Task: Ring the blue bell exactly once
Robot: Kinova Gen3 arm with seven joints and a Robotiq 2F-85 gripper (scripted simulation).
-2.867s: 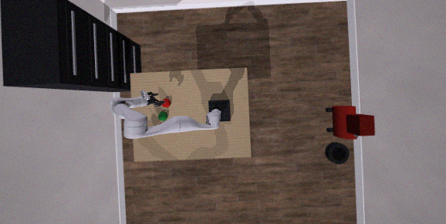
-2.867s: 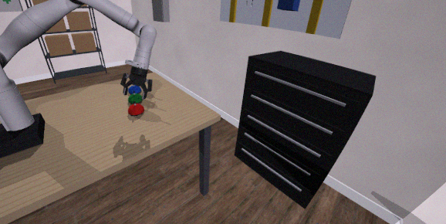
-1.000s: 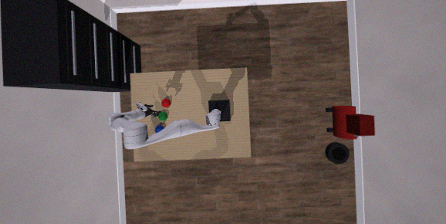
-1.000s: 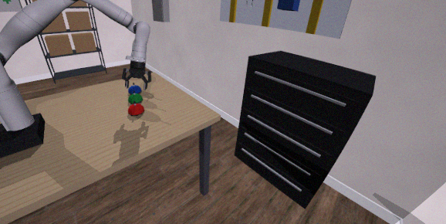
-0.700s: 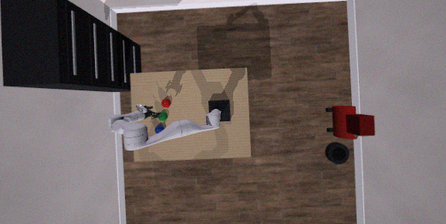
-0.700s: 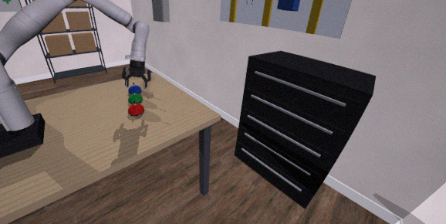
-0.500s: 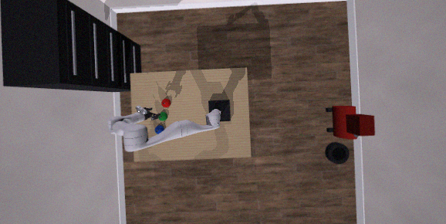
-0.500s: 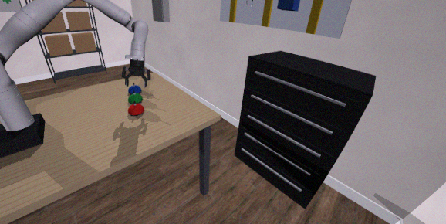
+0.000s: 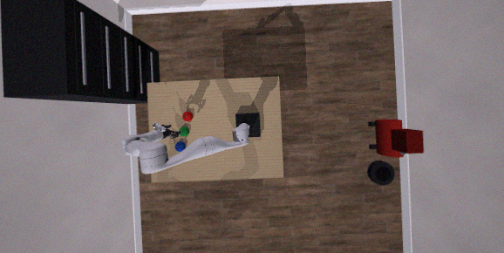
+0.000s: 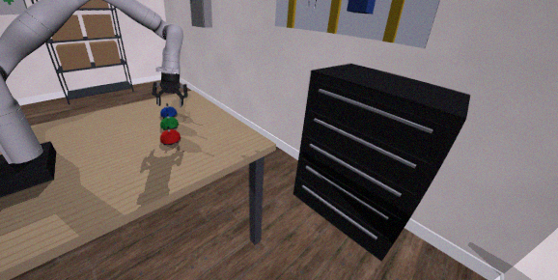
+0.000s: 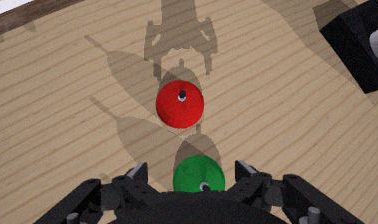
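Three bells stand in a row on the wooden table. The blue bell (image 10: pixel 167 112) is farthest back in the exterior view, the green bell (image 10: pixel 169 124) is in the middle and the red bell (image 10: pixel 170 137) is nearest. From above, the blue bell (image 9: pixel 180 147) sits below the green bell (image 9: pixel 184 132) and the red bell (image 9: pixel 187 116). My gripper (image 10: pixel 170 97) is open and empty, hovering high above the green bell, not touching it. In the wrist view the green bell (image 11: pixel 198 174) lies between my fingers, the red bell (image 11: pixel 180 103) is beyond, and the blue bell is hidden.
The arm's black base (image 9: pixel 248 125) stands on the table to the right of the bells. A black drawer cabinet (image 10: pixel 381 154) stands by the wall past the table's edge. A shelf rack (image 10: pixel 84 42) stands behind the table.
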